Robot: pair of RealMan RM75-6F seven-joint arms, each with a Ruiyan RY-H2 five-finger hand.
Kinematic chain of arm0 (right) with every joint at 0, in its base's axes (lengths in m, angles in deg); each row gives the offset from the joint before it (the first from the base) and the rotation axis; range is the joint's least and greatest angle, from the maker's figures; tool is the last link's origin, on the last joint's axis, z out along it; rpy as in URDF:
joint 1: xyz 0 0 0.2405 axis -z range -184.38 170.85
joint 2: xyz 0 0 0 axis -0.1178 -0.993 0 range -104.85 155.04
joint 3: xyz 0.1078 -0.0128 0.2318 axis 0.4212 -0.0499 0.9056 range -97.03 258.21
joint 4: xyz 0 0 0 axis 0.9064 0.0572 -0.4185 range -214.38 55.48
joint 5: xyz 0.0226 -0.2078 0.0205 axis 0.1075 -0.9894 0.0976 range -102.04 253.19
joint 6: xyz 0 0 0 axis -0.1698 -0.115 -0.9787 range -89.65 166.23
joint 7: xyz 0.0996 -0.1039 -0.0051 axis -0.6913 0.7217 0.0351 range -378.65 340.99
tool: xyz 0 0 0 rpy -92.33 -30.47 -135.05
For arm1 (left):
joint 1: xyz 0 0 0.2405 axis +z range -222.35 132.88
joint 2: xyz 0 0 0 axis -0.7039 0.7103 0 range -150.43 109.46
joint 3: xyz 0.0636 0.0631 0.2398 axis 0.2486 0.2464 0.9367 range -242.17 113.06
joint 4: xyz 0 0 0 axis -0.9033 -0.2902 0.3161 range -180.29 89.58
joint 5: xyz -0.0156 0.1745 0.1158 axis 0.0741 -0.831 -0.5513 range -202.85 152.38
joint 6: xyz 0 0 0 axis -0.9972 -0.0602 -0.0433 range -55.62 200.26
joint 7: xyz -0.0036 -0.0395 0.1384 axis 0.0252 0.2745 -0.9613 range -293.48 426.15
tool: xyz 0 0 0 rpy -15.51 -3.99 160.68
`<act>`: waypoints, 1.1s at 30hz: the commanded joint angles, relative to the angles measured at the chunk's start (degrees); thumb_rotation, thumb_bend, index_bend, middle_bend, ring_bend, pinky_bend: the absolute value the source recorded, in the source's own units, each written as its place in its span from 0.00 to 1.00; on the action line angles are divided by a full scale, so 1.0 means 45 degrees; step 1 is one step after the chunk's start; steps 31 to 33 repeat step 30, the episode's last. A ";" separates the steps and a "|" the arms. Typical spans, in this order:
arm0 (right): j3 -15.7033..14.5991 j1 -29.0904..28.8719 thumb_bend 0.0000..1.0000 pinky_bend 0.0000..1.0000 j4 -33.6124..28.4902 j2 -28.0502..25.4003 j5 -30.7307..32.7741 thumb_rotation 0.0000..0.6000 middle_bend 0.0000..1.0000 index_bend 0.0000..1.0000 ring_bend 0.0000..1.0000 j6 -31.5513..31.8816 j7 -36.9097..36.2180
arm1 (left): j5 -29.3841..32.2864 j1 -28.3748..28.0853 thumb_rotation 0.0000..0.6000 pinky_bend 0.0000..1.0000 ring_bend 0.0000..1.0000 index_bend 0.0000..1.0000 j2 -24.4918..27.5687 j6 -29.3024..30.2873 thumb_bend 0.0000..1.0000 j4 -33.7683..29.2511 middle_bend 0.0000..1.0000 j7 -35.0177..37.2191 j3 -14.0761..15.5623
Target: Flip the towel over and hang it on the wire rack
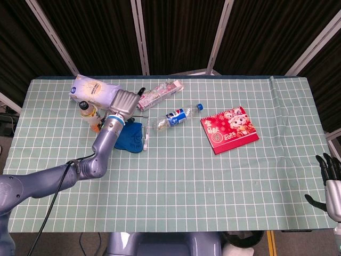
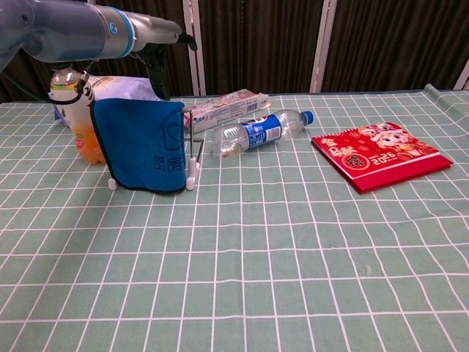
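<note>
Here, a blue towel (image 2: 143, 145) hangs draped over a small wire rack (image 2: 192, 166) at the left side of the green gridded surface (image 2: 293, 249). The left hand (image 2: 165, 33) is above the towel with fingers spread, holding nothing. Just behind the towel stand an orange drink bottle (image 2: 77, 110) and a white bag (image 1: 90, 89). A pink box (image 1: 159, 93) and a lying plastic bottle (image 2: 256, 132) are beside the rack; a red booklet (image 2: 381, 155) lies well apart. The right hand (image 1: 330, 184) sits at the surface's right edge, fingers loosely apart, holding nothing.
</note>
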 commanded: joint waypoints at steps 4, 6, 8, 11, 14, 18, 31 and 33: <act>-0.0051 0.0064 0.00 0.00 -0.0072 -0.0064 -0.0191 1.00 0.00 0.06 0.00 0.0148 -0.0097 | -0.2008 0.0870 1.00 1.00 0.96 0.00 0.1096 0.0675 0.20 -0.1414 0.97 0.2141 -0.0703; -0.0078 0.0100 0.00 0.00 -0.0096 -0.0093 -0.0293 1.00 0.00 0.05 0.00 0.0231 -0.0142 | -0.2624 0.1207 1.00 1.00 0.94 0.00 0.1526 0.1048 0.20 -0.2019 0.96 0.2666 -0.0814; -0.0109 0.0125 0.00 0.00 -0.0116 -0.0118 -0.0414 1.00 0.00 0.05 0.00 0.0305 -0.0184 | -0.3249 0.1585 1.00 1.00 0.90 0.00 0.1982 0.1546 0.20 -0.2642 0.92 0.3099 -0.0884; -0.0207 0.0160 0.00 0.00 -0.0151 -0.0159 -0.0694 1.00 0.00 0.06 0.00 0.0395 -0.0306 | -0.4571 0.2607 1.00 0.87 0.74 0.00 0.2988 0.2754 0.14 -0.4175 0.77 0.3914 -0.0790; -0.0281 0.0193 0.00 0.00 -0.0153 -0.0207 -0.0963 1.00 0.00 0.06 0.00 0.0504 -0.0470 | -0.5399 0.3602 1.00 0.49 0.44 0.00 0.4001 0.3853 0.05 -0.5672 0.49 0.4182 -0.0482; -0.0346 0.0238 0.00 0.00 -0.0155 -0.0271 -0.1248 1.00 0.00 0.06 0.00 0.0656 -0.0650 | -0.6647 0.5084 1.00 0.08 0.04 0.00 0.4921 0.5741 0.00 -0.7451 0.04 0.4211 0.0223; -0.0396 0.0428 0.00 0.00 -0.0203 -0.0371 -0.1797 1.00 0.00 0.06 0.00 0.1246 -0.0782 | -0.9786 0.9282 1.00 0.00 0.00 0.00 0.5645 1.0246 0.00 -1.0060 0.00 0.3808 0.3110; -0.0396 0.0428 0.00 0.00 -0.0203 -0.0371 -0.1797 1.00 0.00 0.06 0.00 0.1246 -0.0782 | -0.9786 0.9282 1.00 0.00 0.00 0.00 0.5645 1.0246 0.00 -1.0060 0.00 0.3808 0.3110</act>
